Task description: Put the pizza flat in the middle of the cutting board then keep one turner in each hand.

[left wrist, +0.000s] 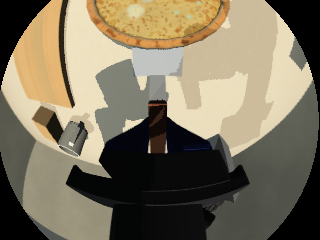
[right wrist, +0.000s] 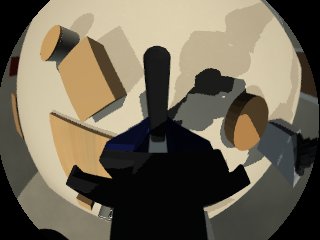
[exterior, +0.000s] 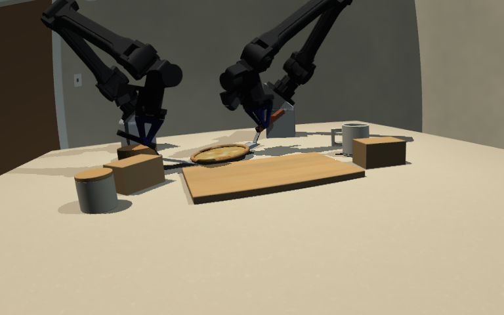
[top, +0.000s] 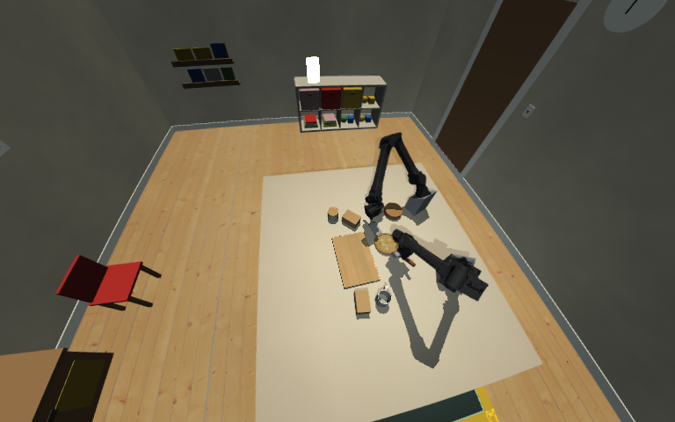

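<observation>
The pizza (top: 386,243) (exterior: 220,153) (left wrist: 160,20) is beside the cutting board (top: 355,261) (exterior: 275,174) (left wrist: 40,50), on the arms' side, and looks slightly tilted in the exterior view. My left gripper (exterior: 261,127) (left wrist: 157,121) is shut on the red-brown-handled turner, whose blade (exterior: 251,144) (left wrist: 157,62) reaches under the pizza's rim. My right gripper (exterior: 149,146) (right wrist: 157,120) is shut on the black-handled turner. Its blade (exterior: 174,160) points at the pizza's opposite side, near the board's corner. The pizza hides the blade tips, so how far under they reach is unclear.
A wooden block (top: 351,219) (exterior: 139,172) (right wrist: 87,80) and a lidded canister (top: 332,214) (exterior: 97,193) stand near the right gripper. A round brown object (top: 393,211) (right wrist: 250,117) is behind it. A mug (top: 383,297) (exterior: 356,140) and another block (top: 362,301) (exterior: 382,152) stand past the board's other end.
</observation>
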Tool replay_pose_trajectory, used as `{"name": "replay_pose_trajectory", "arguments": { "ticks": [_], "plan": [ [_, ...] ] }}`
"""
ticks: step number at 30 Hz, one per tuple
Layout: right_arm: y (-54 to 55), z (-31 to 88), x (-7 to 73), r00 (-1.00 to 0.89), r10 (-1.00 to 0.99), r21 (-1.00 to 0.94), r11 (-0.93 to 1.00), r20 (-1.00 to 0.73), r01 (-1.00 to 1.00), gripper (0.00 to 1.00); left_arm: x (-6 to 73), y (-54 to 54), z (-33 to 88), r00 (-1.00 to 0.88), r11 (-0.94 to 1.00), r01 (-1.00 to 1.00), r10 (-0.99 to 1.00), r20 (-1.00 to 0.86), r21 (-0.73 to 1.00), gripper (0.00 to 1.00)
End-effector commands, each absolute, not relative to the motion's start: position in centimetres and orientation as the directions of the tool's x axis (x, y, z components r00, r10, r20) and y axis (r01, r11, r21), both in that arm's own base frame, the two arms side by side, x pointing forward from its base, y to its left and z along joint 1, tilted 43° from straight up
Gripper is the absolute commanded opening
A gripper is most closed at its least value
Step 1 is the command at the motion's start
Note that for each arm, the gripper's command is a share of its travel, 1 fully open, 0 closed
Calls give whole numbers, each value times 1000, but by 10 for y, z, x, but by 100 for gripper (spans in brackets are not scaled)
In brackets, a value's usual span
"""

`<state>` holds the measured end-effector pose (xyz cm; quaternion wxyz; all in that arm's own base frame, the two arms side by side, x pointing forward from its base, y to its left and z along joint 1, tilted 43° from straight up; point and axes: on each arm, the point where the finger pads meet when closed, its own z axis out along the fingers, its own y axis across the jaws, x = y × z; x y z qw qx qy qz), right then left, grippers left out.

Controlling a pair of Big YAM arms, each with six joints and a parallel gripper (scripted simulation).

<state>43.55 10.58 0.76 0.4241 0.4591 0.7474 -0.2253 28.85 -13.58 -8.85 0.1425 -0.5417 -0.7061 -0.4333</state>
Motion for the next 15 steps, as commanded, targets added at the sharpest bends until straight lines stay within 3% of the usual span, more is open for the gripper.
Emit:
{"name": "replay_pose_trajectory", "arguments": {
  "ticks": [1, 15],
  "plan": [
    [131, 13, 438, -228, 498, 75, 516, -837, 854, 6, 293, -157, -90, -372, 27, 880, 659, 654, 473, 6],
    [132, 11, 438, -231, 497, 72, 518, -837, 852, 6, 298, -170, -97, -372, 28, 880, 660, 652, 474, 6]
  ]
}}
